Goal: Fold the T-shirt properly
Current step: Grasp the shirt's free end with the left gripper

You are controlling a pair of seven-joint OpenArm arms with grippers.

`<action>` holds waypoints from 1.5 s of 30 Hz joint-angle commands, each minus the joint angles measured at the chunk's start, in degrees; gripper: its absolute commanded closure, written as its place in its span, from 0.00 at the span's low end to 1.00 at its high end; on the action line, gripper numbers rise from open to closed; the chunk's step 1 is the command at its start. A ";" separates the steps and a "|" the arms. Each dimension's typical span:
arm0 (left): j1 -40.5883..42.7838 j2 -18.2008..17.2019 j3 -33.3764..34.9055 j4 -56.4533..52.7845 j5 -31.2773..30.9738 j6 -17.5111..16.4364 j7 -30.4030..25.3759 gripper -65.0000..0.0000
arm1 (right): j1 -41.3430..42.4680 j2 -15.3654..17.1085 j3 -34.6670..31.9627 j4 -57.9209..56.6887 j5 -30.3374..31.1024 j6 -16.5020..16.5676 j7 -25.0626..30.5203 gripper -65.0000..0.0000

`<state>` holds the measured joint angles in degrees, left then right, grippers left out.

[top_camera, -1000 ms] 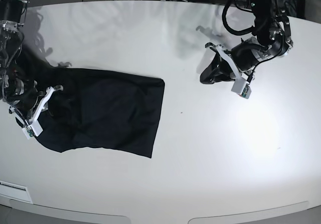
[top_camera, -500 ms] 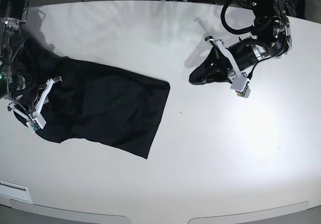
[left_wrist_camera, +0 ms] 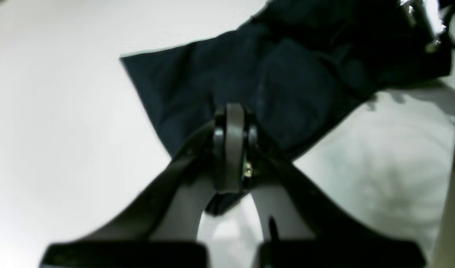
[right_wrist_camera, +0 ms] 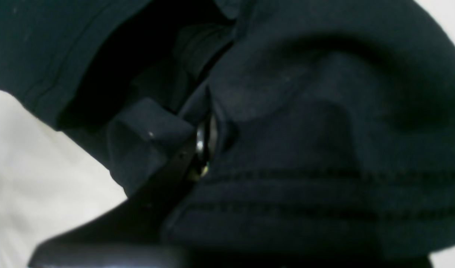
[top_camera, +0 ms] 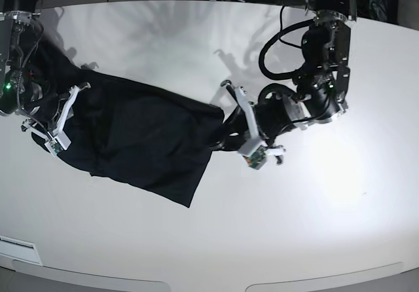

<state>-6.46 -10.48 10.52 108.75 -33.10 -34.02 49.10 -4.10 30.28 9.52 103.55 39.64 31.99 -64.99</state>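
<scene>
The T-shirt (top_camera: 141, 145) lies on the white table (top_camera: 294, 226), left of centre in the base view, spread as a dark, roughly four-sided sheet. Its nearest point is a corner pointing toward the near edge of the table; from there one straight edge runs up and right to a second corner near the middle of the table.

Above that right-hand corner is the left gripper (top_camera: 219, 140), reaching in from the right with its arm bent behind it. Its tips are well above the cloth's edge, not touching it. In the left wrist view the two dark fingers (left_wrist_camera: 227, 145) come together with no gap between them, so the claw is closed. The T-shirt (left_wrist_camera: 272, 85) lies beyond and partly under the tips there, with bare table on both sides, and no cloth is pinched.

Farther left, the right gripper (top_camera: 55, 118) is at the bunched left end of the shirt, where the cloth rises off the table toward the arm. In the right wrist view the T-shirt (right_wrist_camera: 324, 111) fills nearly the whole frame, draped in folds over the claw, with a stitched hem crossing the lower part. The claw is nearly closed and clamps a fold of the cloth.
</scene>
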 commanded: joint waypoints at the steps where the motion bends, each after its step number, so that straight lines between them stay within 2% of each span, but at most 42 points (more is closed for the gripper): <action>1: -2.75 0.22 2.38 -1.01 1.64 1.16 -2.27 1.00 | 0.76 0.83 0.48 0.85 0.79 0.02 0.98 1.00; 4: -8.81 1.57 10.14 -9.57 7.17 3.98 -6.27 1.00 | 0.79 0.85 0.48 0.87 0.79 0.13 1.01 1.00; 8: -16.52 4.83 16.04 -25.24 10.40 4.26 -9.05 1.00 | 0.79 0.85 0.48 0.87 0.79 0.37 0.96 1.00; 10: -19.12 6.54 16.83 -32.54 10.60 3.41 -9.05 1.00 | 0.79 0.85 0.48 0.87 0.79 0.37 0.98 1.00; 14: -20.52 8.61 16.85 -42.07 9.92 -2.16 -8.81 1.00 | 0.81 0.85 0.48 0.87 0.79 0.39 1.09 1.00; 16: -19.65 8.44 16.83 -43.56 10.01 -2.43 -8.37 1.00 | 0.83 0.85 0.48 0.87 0.81 0.37 1.68 1.00; 21: -15.54 5.99 16.79 -43.50 8.92 -1.97 -3.52 1.00 | 0.96 0.87 0.50 0.87 0.81 0.37 2.84 1.00; 26: -8.70 1.01 16.79 -40.26 4.44 -0.68 -1.88 1.00 | 0.94 0.87 0.50 0.87 0.81 -0.94 2.91 1.00; 31: 0.22 -1.77 16.79 -28.85 -0.11 -0.28 2.45 1.00 | 0.94 0.85 0.50 0.87 0.79 -2.40 4.20 1.00; 36: 8.44 -2.19 16.79 -13.57 0.28 1.92 2.36 1.00 | 0.94 0.85 0.48 0.87 1.38 -4.31 6.97 1.00; 39: 10.71 -2.12 16.79 -6.47 3.15 1.97 1.70 1.00 | 0.94 0.85 0.48 0.87 6.62 -5.07 5.60 1.00; 45: 10.45 -2.08 16.79 -3.10 10.03 5.44 -1.38 1.00 | 1.27 0.85 0.50 0.98 20.35 -0.79 -0.72 1.00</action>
<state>4.51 -12.69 27.40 104.68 -22.37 -28.84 48.60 -3.81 30.28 9.52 103.55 59.11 30.96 -66.92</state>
